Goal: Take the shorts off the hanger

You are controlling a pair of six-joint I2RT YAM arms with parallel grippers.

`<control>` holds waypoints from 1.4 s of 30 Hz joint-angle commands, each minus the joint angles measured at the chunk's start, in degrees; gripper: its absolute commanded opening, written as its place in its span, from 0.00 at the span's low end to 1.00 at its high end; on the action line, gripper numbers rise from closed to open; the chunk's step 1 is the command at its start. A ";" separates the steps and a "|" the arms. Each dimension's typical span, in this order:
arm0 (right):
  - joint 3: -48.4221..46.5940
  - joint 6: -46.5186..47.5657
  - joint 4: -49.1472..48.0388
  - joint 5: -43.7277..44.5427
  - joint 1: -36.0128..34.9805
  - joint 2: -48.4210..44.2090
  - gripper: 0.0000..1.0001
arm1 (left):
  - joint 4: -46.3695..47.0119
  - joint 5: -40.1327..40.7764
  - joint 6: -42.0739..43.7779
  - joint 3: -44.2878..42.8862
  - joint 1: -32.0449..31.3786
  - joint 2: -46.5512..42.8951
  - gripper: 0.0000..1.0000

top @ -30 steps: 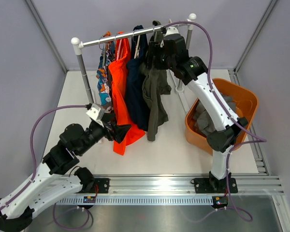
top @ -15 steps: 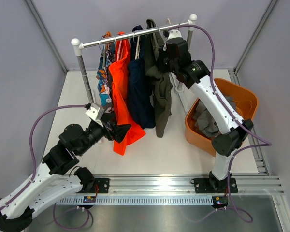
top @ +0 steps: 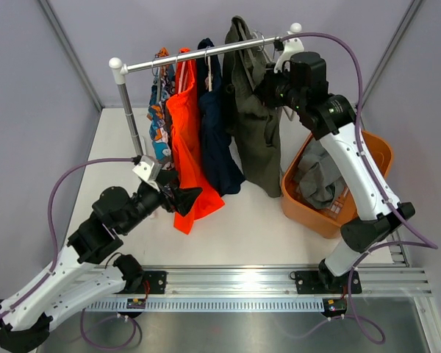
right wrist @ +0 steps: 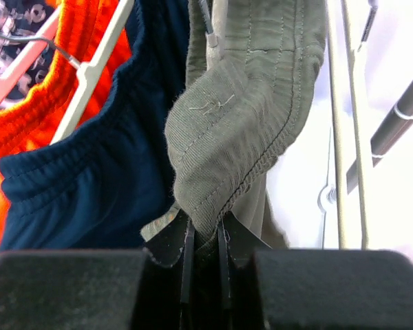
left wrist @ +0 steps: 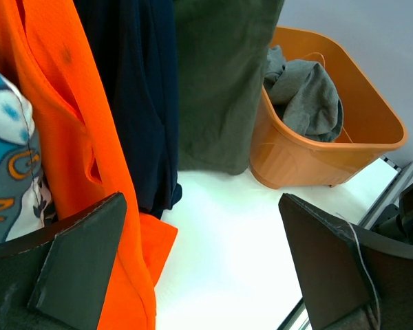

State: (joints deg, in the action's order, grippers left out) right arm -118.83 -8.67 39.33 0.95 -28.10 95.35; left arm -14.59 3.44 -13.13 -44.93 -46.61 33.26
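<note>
We have the right gripper (right wrist: 203, 239) clamped on the waistband of the olive shorts (top: 256, 132), at the right end of the rail (top: 169, 61). The shorts hang straight down from it, long axis vertical. The left gripper (left wrist: 199, 268) gapes low, well apart. We reckon the right arm pulls.

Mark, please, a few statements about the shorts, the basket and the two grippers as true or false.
1. The right gripper is shut on the waistband of the olive-green shorts. True.
2. The left gripper holds the orange shorts. False: its jaws stand open with nothing between them.
3. The grey shorts lie in the orange basket. True.
4. The navy shorts lie on the table. False: they hang from the rail, between the orange and the olive-green pair.
</note>
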 commanded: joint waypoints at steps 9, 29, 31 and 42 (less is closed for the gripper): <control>15.89 2.86 -3.56 -9.38 -0.03 -15.01 0.00 | 5.27 0.60 0.64 -1.74 0.12 1.90 0.99; 52.02 5.68 4.61 -19.93 0.06 -42.70 0.00 | 11.07 6.31 -4.71 -13.43 -4.71 25.09 0.93; 52.64 5.24 4.44 -20.81 0.06 -42.97 0.00 | 11.07 8.50 -5.68 -15.79 -6.73 27.64 0.93; 51.15 4.97 4.17 -22.22 0.06 -44.37 0.00 | 0.45 28.79 -18.95 -28.45 -10.78 44.69 0.84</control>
State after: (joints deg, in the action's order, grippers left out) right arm -65.36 -3.25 46.44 -19.18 -28.08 53.30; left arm -12.10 22.61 -26.68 -68.97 -57.12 75.94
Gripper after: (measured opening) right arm 0.161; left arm 0.853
